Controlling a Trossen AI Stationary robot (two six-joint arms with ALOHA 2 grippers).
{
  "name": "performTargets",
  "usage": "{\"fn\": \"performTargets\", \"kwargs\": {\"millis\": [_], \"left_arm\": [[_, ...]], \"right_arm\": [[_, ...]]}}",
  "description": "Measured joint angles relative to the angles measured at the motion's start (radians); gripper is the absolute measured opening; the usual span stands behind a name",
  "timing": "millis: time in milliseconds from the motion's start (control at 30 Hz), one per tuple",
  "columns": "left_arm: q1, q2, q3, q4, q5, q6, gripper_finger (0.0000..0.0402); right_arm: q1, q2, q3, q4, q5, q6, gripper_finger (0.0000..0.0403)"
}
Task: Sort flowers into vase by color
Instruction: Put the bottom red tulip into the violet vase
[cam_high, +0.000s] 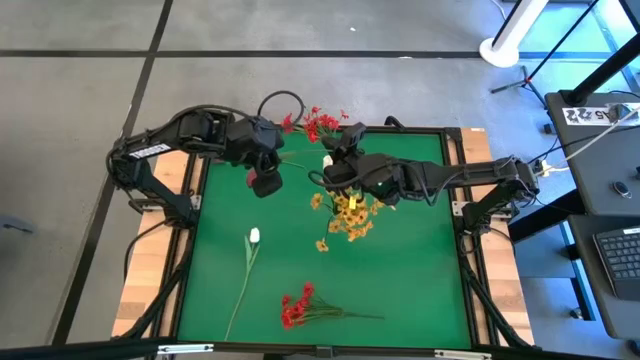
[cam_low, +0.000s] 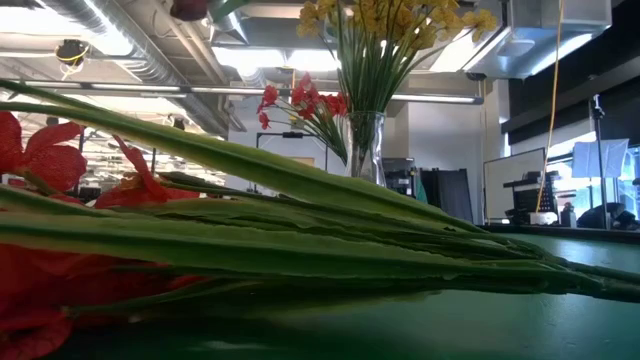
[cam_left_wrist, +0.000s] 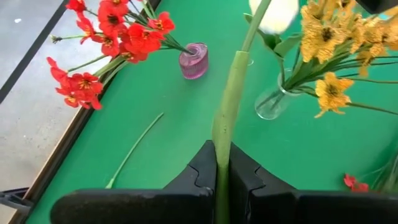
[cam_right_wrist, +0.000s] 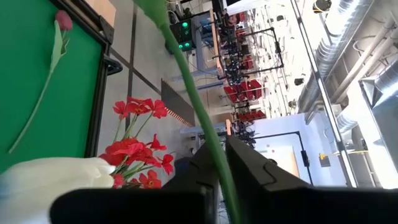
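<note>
A pink tulip (cam_high: 327, 160) hangs in the air over the far middle of the green table (cam_high: 420, 290), with both grippers shut on its stem. My left gripper (cam_high: 274, 158) is at the stem's left part and my right gripper (cam_high: 333, 152) is nearer its lower end. Red flowers (cam_left_wrist: 118, 31) stand in a small purple vase (cam_left_wrist: 193, 60) at the far edge. Yellow flowers (cam_high: 350, 215) stand in a glass vase (cam_left_wrist: 273, 102) mid-table. My left gripper pinches the tulip's thick green stem (cam_left_wrist: 221, 134) between its two fingers, coming slanting down from the table's left. The stem runs on past the fingertips toward its lower end and is clear of the table. My right gripper pinches the same stem (cam_right_wrist: 208, 140) between its two fingers, away from the bud, coming about level from the table's right. The stem slants out past the fingertips, and the white bud of another tulip, in the glass vase, sits beside the fingers, clear of the table.
A second white tulip (cam_high: 254, 237) lies on the table's near left, and a red bunch (cam_high: 297, 305) lies near the front edge. A pink-budded flower (cam_right_wrist: 62, 18) lies by the left edge, under my left arm. The table's right half is bare green.
</note>
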Motion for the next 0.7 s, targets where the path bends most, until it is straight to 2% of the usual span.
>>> {"fn": "performTargets", "kwargs": {"millis": [133,267,567,700], "left_arm": [[0.008,0.000,0.000,0.002,-0.001,0.037,0.0006],[-0.002,0.000,0.000,0.005,-0.013,0.093,0.0020],[-0.065,0.000,0.000,0.012,-0.240,0.152,0.0101],[-0.101,0.000,0.050,0.008,-0.284,0.156,0.0134]], "right_arm": [[0.000,0.000,0.000,-0.007,0.000,0.002,0.0005],[0.000,0.000,0.000,-0.010,0.008,0.003,0.0005],[-0.001,0.000,0.000,-0.024,0.044,0.015,0.0002],[-0.014,0.000,0.000,-0.024,0.079,0.048,0.0001]]}}
